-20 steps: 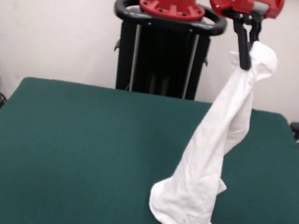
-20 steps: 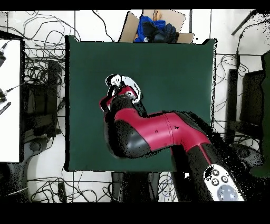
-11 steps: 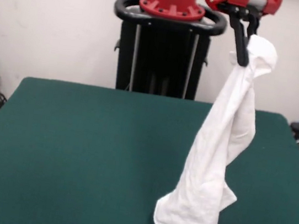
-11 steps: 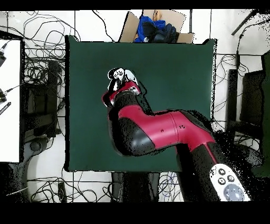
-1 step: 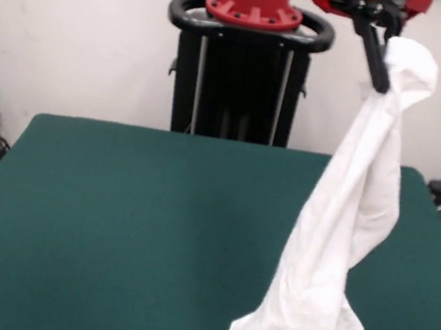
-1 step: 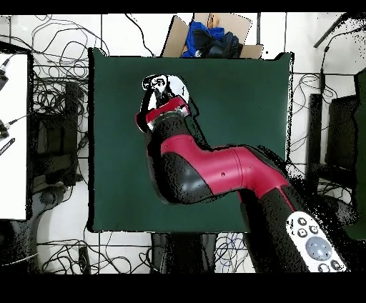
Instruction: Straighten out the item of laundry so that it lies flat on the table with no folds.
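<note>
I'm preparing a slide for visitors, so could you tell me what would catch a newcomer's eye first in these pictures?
First, the white T-shirt hanging as a long, bunched column from the gripper, high at the front view's upper right. Its lower end trails on the green table near the bottom edge. From overhead, the red and black arm covers most of it.

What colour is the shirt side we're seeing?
Plain white, no print visible on the shirt; front view shows it best.

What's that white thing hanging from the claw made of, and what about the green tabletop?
The shirt looks like soft, thin cloth, likely cotton: it hangs limp in long folds from the claw. The table top looks matte, maybe felt or a coated board; it shows no shine.
</note>
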{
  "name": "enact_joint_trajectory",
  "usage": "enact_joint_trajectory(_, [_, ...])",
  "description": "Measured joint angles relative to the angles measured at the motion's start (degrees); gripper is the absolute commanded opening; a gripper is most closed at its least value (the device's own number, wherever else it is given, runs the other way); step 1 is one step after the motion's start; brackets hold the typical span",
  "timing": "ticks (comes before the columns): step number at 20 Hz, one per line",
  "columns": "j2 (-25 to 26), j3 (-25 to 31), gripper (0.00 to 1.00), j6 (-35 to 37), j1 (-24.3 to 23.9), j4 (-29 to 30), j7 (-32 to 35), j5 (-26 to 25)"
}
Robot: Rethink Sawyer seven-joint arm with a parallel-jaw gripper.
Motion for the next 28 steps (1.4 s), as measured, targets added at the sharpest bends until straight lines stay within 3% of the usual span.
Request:
enact_joint_trajectory(14, [12.64,-1.16,0.0,-20.67,6.34,-1.81,0.68,1.79])
enact_joint_trajectory(28, [18.82,-4.11,0.0,-22.05,6.33,-1.86,0.68,1.82])
